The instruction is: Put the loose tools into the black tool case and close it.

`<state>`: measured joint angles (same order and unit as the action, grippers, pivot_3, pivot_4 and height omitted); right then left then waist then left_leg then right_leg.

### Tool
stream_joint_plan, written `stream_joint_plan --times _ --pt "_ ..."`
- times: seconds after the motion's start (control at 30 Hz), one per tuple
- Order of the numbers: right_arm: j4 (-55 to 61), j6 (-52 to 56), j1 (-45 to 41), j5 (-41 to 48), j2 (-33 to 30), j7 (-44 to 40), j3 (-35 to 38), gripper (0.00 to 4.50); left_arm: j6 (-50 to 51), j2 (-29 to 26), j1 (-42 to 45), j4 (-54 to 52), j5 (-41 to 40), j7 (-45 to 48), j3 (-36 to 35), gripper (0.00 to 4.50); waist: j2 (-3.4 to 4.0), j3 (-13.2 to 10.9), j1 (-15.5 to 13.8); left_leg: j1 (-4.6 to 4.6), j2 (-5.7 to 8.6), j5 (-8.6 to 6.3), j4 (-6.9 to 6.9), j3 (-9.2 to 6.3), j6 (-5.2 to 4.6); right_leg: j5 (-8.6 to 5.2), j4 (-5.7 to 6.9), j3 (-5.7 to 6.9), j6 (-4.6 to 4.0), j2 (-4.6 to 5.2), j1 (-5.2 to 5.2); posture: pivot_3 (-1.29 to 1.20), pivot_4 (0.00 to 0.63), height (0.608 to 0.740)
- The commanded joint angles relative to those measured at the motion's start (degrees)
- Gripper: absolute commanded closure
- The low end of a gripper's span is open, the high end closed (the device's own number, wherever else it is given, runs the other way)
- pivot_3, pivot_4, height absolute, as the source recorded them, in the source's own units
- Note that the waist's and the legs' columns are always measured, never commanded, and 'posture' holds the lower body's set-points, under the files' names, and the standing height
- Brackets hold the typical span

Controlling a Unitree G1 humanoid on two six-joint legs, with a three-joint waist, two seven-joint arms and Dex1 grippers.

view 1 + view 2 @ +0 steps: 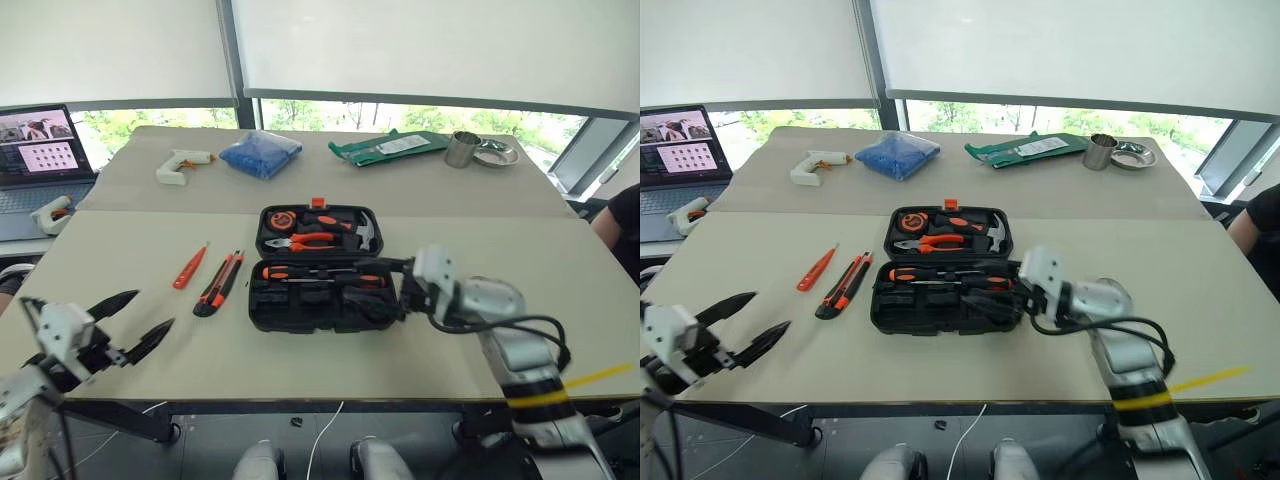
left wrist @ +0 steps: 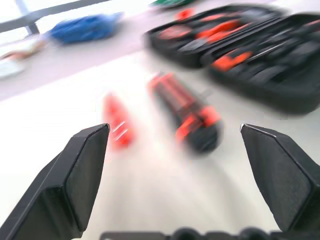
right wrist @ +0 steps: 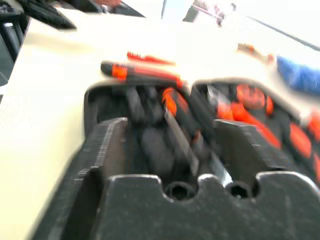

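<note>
- The black tool case (image 1: 318, 268) lies open in the middle of the table (image 1: 120, 340), its long axis running left to right; the lid half lies flat on the far side, with a small orange latch (image 1: 318, 202) at the far edge.
- Two orange-and-black screwdrivers (image 1: 322, 272) lie in the near half, parallel to the long side of the case.
- Left of the case, a thin orange screwdriver (image 1: 189, 266) and the utility knife (image 1: 219, 283) lie side by side on the table, both pointing from near-left to far-right.
- The left gripper (image 1: 138, 320) hovers at the near left corner, roughly level, with its black pointed fingers spread wide and nothing between them.
- The right gripper (image 1: 992, 300) reaches leftwards over the right end of the case; its fingers seem apart, perhaps touching nothing, but the view is blurred.
- The case is matte moulded plastic, and the table is smooth and beige.
</note>
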<state>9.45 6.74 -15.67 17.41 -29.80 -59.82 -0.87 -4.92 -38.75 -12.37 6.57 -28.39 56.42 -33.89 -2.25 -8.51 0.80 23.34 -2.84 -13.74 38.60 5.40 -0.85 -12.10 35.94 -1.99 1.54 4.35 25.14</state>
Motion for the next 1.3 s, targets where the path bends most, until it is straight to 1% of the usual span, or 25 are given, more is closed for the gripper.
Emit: stream_joint_plan --times 0.03,0.07,0.1,0.17,0.23,0.3,0.43,0.57,0.6,0.67,0.77,0.87,1.03,1.1,1.13,1.17,1.2,1.23,1.3 --pt "7.42 -2.78 6.76 3.56 -3.00 -0.89 4.84 0.07 -1.02 -0.30 -2.50 1.81 -0.84 -4.72 -7.66 0.00 -0.09 0.00 0.04 0.01 -0.01 0.00 0.01 0.00 0.00 -0.01 -0.04 0.00 0.02 -0.01 0.00 0.00 0.150 0.740" --pt "8.30 -4.61 9.01 4.86 -2.78 -1.46 5.93 0.07 0.18 -0.43 -3.47 2.18 -0.50 -6.20 -8.64 0.00 -0.16 0.01 0.00 -0.05 -0.02 0.00 0.03 0.00 0.00 -0.04 -0.06 0.02 -0.01 -0.02 -0.07 0.00 0.150 0.740" --pt "9.39 -3.73 10.52 6.84 -2.71 -1.27 6.83 0.07 1.35 -0.59 -4.15 2.33 -0.27 -7.17 -9.07 0.00 -0.24 0.02 -0.02 -0.11 -0.04 0.00 0.04 -0.01 0.01 -0.13 -0.07 0.03 -0.12 -0.02 -0.11 0.00 0.150 0.740" --pt "11.41 0.95 11.86 10.77 -2.00 1.99 8.78 0.07 3.14 -0.88 -4.23 1.74 -0.77 -7.84 -8.92 0.00 -0.26 0.01 0.01 -0.17 -0.09 0.00 0.04 -0.02 0.02 -0.36 -0.05 0.05 -0.11 -0.03 -0.15 0.00 0.150 0.740" --pt "12.42 2.10 12.13 11.42 -2.40 2.96 8.98 0.07 6.49 -1.48 -2.37 -0.69 -2.62 -8.61 -7.95 0.00 -0.26 0.00 -0.01 -0.17 -0.09 0.01 0.04 -0.02 0.04 -0.36 0.00 0.01 -0.09 0.02 -0.12 0.00 0.150 0.740" --pt "13.56 3.05 11.21 11.34 -3.13 3.89 8.69 0.07 12.72 -3.48 1.87 -2.81 -3.60 -10.63 -5.24 0.00 -0.34 -0.02 -0.31 -0.16 -0.11 -0.19 0.10 -0.05 0.42 -0.29 0.03 0.02 -0.01 0.04 -0.08 0.00 0.150 0.740" --pt "15.72 5.62 7.65 11.63 -5.17 4.63 7.35 0.07 29.97 -8.06 12.68 -3.76 -2.81 -19.56 0.89 0.00 -0.43 -0.06 -1.08 -0.17 -0.13 -0.12 0.16 -0.07 0.60 -0.14 0.02 0.34 -0.03 0.06 0.05 0.00 0.150 0.740" --pt "15.55 6.96 3.05 11.26 -6.10 6.07 6.94 0.07 45.38 -10.09 26.85 -1.18 -2.21 -24.03 10.01 0.00 -0.43 -0.06 -1.06 -0.12 -0.06 0.04 0.16 -0.05 0.63 -0.06 0.06 0.33 -0.02 0.01 -0.12 0.00 0.150 0.740" --pt "15.10 7.11 1.88 10.69 -6.35 6.60 6.84 0.07 48.65 -9.97 30.50 0.54 -1.28 -24.53 12.83 0.00 -0.43 -0.06 -1.06 -0.12 -0.03 0.34 0.16 -0.05 0.30 -0.03 0.08 0.33 0.01 -0.03 -0.14 0.00 0.150 0.740" --pt "14.15 7.29 -0.04 9.75 -6.83 7.15 6.53 0.07 50.04 -9.39 36.58 4.53 1.37 -23.21 18.45 0.00 -0.45 -0.06 -0.95 -0.09 -0.03 0.44 0.14 -0.09 0.18 0.17 0.06 0.33 0.19 -0.09 -0.16 0.00 0.150 0.740" --pt "13.75 7.66 -1.43 9.33 -7.34 7.21 6.05 0.07 50.62 -8.52 42.38 10.29 4.73 -22.48 23.69 0.00 -0.46 -0.05 -0.43 0.03 0.00 0.40 0.05 -0.09 0.20 0.22 0.02 0.32 -0.01 -0.13 -0.09 0.00 0.150 0.740" --pt "14.25 8.29 -2.06 9.40 -7.49 7.79 5.74 0.07 48.94 -7.75 45.46 14.92 6.95 -21.31 26.25 0.00 -0.46 -0.05 0.07 0.17 0.01 0.20 0.04 -0.16 0.16 0.14 0.01 0.31 -0.01 -0.19 0.00 0.00 0.150 0.740" --pt "15.53 9.13 -2.81 8.65 -8.03 9.02 5.69 0.07 45.71 -5.91 50.01 22.97 11.46 -20.33 29.74 0.00 -0.46 -0.05 -0.16 0.37 0.03 0.12 0.09 -0.21 0.05 0.07 -0.06 0.34 0.04 -0.17 0.06 0.00 0.150 0.740" --pt "15.33 9.27 -3.33 8.77 -8.22 9.13 5.68 0.00 46.21 -4.57 51.32 24.99 11.39 -18.39 30.42 0.53 -0.47 -0.06 -0.20 0.39 0.08 0.11 0.15 -0.20 0.04 0.08 -0.05 0.35 0.06 -0.11 0.04 0.00 0.150 0.740" --pt "15.27 9.33 -3.48 8.82 -8.27 9.21 5.64 0.00 46.54 -4.20 51.69 25.73 11.51 -17.45 30.83 0.67 -0.47 -0.06 -0.22 0.38 0.09 0.11 0.21 -0.21 0.04 0.09 -0.03 0.35 0.08 -0.09 0.01 0.00 0.150 0.740" --pt "15.22 9.34 -3.68 8.85 -8.37 9.20 5.58 0.00 46.47 -3.66 51.87 26.72 11.91 -16.80 31.28 0.99 -0.47 -0.06 -0.31 0.37 0.09 0.11 0.25 -0.21 0.04 0.09 -0.03 0.35 0.09 -0.08 -0.01 0.00 0.150 0.740" --pt "15.20 9.39 -3.81 8.87 -8.44 9.18 5.51 0.00 46.32 -3.33 52.00 27.61 12.51 -16.36 31.68 1.48 -0.46 -0.05 -0.41 0.37 0.11 0.12 0.29 -0.21 0.04 0.09 -0.02 0.35 0.11 -0.06 -0.03 0.00 0.150 0.740" --pt "15.22 9.46 -3.94 8.92 -8.52 9.12 5.49 0.00 46.34 -3.02 52.05 28.20 12.84 -16.04 31.82 1.74 -0.46 -0.05 -0.51 0.35 0.12 0.12 0.32 -0.22 0.04 0.09 0.00 0.35 0.12 -0.05 -0.06 0.00 0.150 0.740" --pt "15.32 9.59 -4.07 9.07 -8.66 8.95 5.59 0.00 46.81 -2.74 51.72 28.60 13.48 -15.22 32.13 2.55 -0.46 -0.05 -0.62 0.23 0.13 0.12 0.33 -0.23 0.04 0.09 0.01 0.35 0.12 -0.05 -0.14 0.00 0.150 0.740"
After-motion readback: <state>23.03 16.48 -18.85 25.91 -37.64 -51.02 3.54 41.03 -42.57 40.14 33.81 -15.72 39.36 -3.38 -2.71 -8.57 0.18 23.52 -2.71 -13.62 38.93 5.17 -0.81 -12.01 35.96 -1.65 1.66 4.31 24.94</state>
